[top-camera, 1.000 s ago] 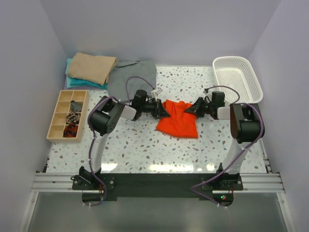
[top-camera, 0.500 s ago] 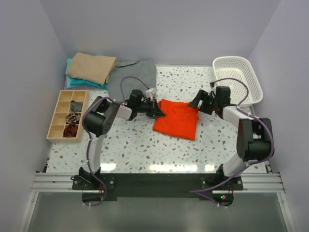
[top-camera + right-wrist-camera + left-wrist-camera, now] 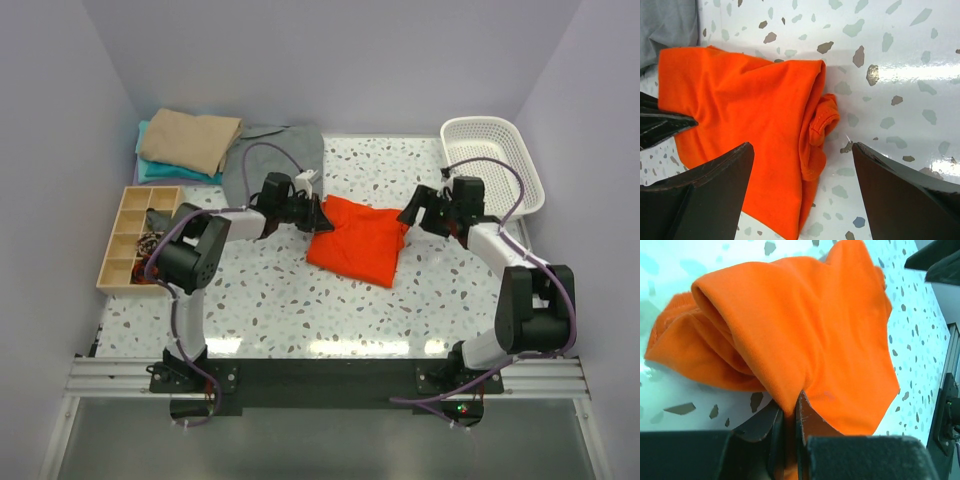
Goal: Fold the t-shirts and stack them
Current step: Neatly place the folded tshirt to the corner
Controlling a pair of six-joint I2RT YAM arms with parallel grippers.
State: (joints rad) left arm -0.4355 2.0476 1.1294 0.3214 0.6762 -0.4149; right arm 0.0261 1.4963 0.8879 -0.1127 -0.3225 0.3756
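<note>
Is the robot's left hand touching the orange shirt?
Touching. In the left wrist view, the left gripper has its fingers pinched on a fold of the orange shirt, with cloth squeezed between them.

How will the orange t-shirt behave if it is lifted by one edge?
Probably floppy: the orange t-shirt bunches in soft rounded folds around the pinched edge. Likely light, since a small pinch gathers it. Pushed, it would probably crumple rather than slide whole; one edge lies rumpled.
</note>
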